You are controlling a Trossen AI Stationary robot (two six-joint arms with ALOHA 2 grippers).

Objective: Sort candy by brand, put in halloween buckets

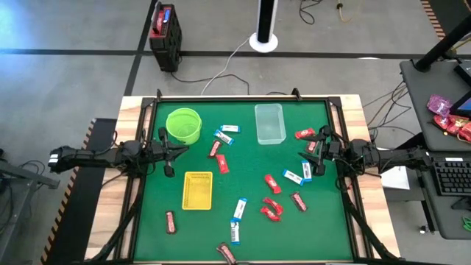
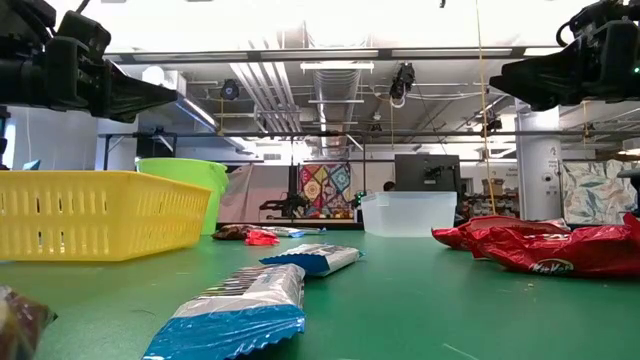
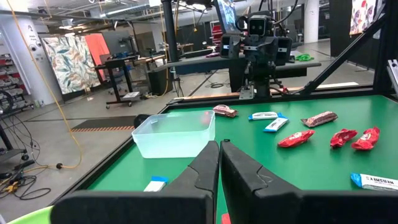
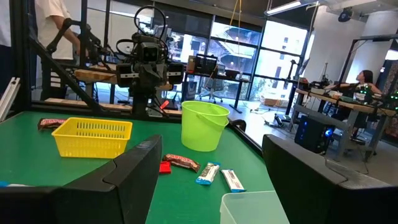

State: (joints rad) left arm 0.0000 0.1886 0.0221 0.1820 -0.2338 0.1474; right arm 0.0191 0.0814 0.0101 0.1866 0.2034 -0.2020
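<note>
Wrapped candy bars in red (image 1: 272,184), blue-and-white (image 1: 240,210) and dark brown (image 1: 298,200) lie flat and scattered on the green mat. The lime-green bucket (image 1: 184,125), the clear tub (image 1: 269,123) and the yellow basket (image 1: 197,190) all stand on the mat. My left gripper (image 1: 179,150) hovers shut near the table's left edge, between the bucket and the basket, with its fingers together (image 3: 219,158). My right gripper (image 1: 306,155) hovers open near the right edge, above a red bar (image 1: 304,134) and two blue-and-white bars (image 1: 299,174). Its fingers stand wide apart (image 4: 208,168).
A raised black frame (image 1: 243,97) borders the mat on all sides. Several bars lie near the near edge (image 1: 227,252), and one brown bar (image 1: 171,221) lies near the basket. Bare mat (image 1: 250,158) shows between the two grippers. A person (image 4: 53,18) stands beyond the table.
</note>
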